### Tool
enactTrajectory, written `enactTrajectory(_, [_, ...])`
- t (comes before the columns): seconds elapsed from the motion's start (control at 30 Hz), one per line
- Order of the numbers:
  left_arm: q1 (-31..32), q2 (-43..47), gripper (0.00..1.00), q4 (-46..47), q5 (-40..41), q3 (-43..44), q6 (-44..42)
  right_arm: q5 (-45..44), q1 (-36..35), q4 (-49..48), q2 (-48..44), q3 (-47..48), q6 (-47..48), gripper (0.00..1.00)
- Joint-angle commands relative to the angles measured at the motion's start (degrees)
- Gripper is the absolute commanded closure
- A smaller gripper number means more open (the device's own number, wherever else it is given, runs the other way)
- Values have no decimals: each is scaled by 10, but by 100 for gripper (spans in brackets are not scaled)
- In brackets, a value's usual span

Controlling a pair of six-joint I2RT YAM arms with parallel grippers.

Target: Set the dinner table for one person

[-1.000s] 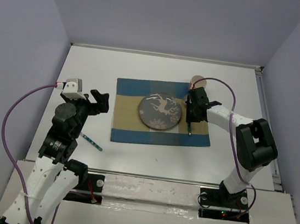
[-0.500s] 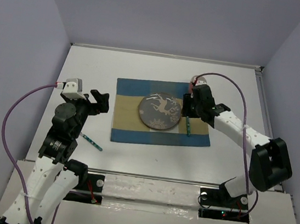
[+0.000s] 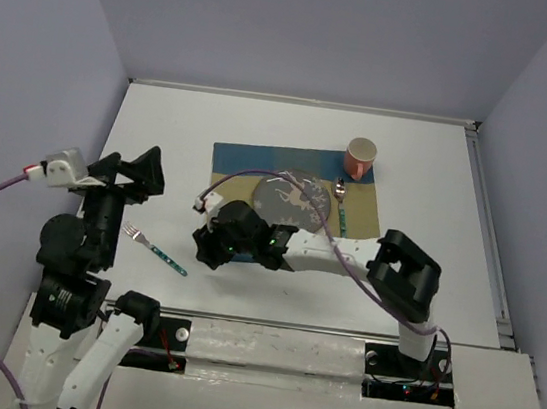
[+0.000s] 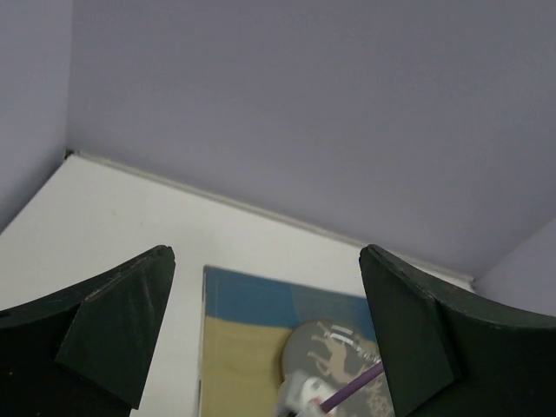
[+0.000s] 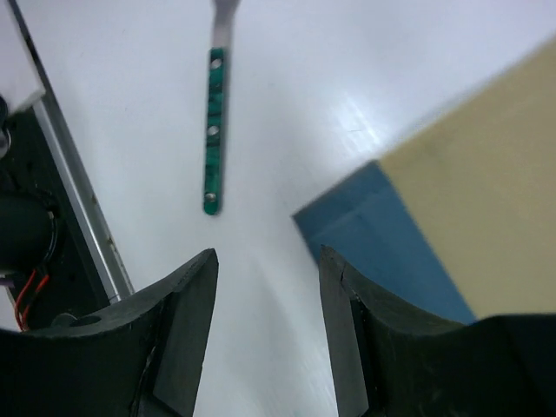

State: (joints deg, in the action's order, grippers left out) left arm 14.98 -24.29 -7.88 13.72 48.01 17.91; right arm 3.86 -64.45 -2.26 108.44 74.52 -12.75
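Top view. Shows the white tabletop [image 3: 293, 132] spanning the whole enclosure floor, far larger than anything on it. Carries a blue-and-tan placemat [image 3: 240, 230] near its middle, with a dark patterned plate [image 3: 290, 195] on the mat, a green-handled spoon [image 3: 342, 208] just right of the plate, and an orange cup [image 3: 360, 158] at the mat's far right corner. Has a green-handled fork [image 3: 157, 248] lying on bare surface left of the mat. Finds the left end effector [image 3: 135, 168] raised over the left side, spread wide, empty. Finds the right end effector [image 3: 207, 251] low beside the mat's near left corner, between fork and mat.

Left wrist view. Looks past the left end effector [image 4: 265, 256], fingers far apart with nothing between, toward tabletop [image 4: 113, 208], placemat [image 4: 248, 304] and plate [image 4: 343, 347].

Right wrist view. Shows the right end effector [image 5: 268, 256] parted, gripping nothing, above bare tabletop [image 5: 304, 104]. Places the fork [image 5: 214, 139] ahead and to one side, and the placemat [image 5: 452, 200] corner to the other.
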Motion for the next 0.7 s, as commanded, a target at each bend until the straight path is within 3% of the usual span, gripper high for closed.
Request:
enactTrajectory(0.0, [-2,20,1,18,42,54,5,-3,-45,-38,55,97,59,44])
enactTrajectory(0.13, [-1,15,1,13,46,68,-3,-35,-82,5,134,159,88,44])
enactTrajectory(0.53, [-1,17,1,16,26,67,-2,-130,-118,44,237,246,113,49])
enactTrajectory(0.6, [0,18,1,16,24,65,-2,-144,-118,45,245,255,115,53])
enactTrajectory(0.67, [0,20,1,16,23,60,-3,-152,-130,45,256,261,117,67])
